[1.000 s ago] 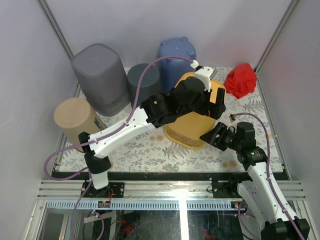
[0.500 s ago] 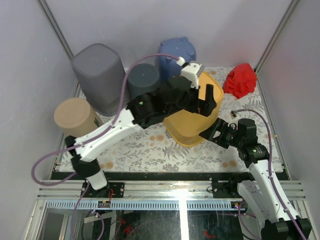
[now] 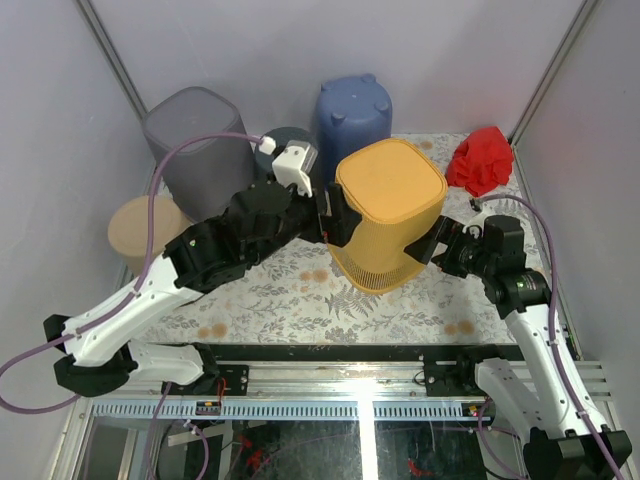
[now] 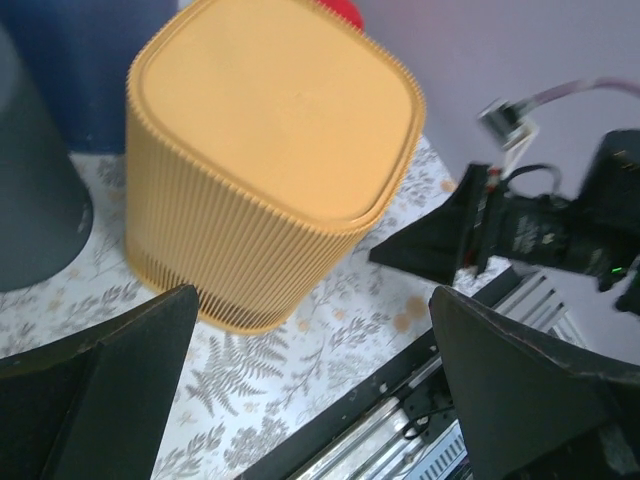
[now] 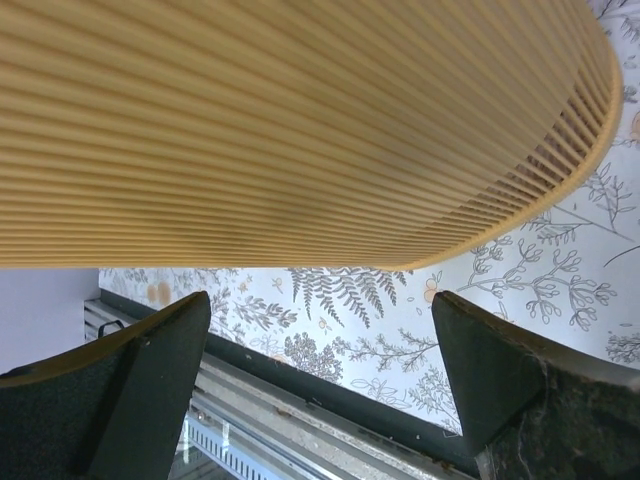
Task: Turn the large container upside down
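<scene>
The yellow ribbed container (image 3: 388, 205) stands on the floral mat with its closed base up and its rim on the mat. It fills the upper middle of the left wrist view (image 4: 270, 130) and the top of the right wrist view (image 5: 300, 120). My left gripper (image 3: 334, 214) is open and empty, just left of the container and apart from it; its jaws frame the mat (image 4: 312, 300). My right gripper (image 3: 441, 246) is open and empty, close to the container's lower right wall (image 5: 320, 300). It also shows in the left wrist view (image 4: 440, 240).
A tall grey bin (image 3: 195, 150), a dark grey bin (image 3: 287, 148) and a blue container (image 3: 355, 108) stand along the back. A tan container (image 3: 150, 235) stands at the left. A red cloth (image 3: 482, 160) lies at the back right. The metal rail (image 3: 360, 375) runs along the front.
The yellow container stayed standing base up. My left gripper let go and drew back to the left. My right gripper shifted slightly back along its right side.
</scene>
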You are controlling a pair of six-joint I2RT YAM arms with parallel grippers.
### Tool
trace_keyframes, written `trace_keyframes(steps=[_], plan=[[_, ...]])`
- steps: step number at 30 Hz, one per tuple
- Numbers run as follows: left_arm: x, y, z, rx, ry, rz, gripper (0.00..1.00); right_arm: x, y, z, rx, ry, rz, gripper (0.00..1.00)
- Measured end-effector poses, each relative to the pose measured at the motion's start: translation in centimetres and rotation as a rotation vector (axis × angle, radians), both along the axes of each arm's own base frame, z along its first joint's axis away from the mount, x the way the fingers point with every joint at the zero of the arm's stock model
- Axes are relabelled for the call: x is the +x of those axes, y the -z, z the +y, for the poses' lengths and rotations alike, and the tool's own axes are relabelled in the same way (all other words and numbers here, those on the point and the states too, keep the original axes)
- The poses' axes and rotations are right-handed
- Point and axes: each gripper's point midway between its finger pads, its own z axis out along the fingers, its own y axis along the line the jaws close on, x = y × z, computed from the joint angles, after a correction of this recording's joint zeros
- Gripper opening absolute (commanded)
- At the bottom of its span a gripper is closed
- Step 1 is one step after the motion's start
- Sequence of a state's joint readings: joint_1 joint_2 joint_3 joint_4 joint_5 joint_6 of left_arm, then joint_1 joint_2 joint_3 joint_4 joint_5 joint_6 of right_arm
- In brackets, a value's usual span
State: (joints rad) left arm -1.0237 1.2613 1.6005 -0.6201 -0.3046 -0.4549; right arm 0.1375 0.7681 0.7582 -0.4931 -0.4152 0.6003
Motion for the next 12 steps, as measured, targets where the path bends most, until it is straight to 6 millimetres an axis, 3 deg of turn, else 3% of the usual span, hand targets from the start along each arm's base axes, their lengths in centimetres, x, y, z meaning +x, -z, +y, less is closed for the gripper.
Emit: trace_keyframes(steps=[5,12], plan=[[-0.5,2.7,1.9,0.034,-0.042,0.029,1.00,0.3,-1.2,-0.6,-0.039,0.013,-0.032,0.99],[-0.7,3.7,2.9,0.035,-0.069,0.044,1.00,0.4,-1.3,-1.0,-0.069,0.021,-0.043,1.00]])
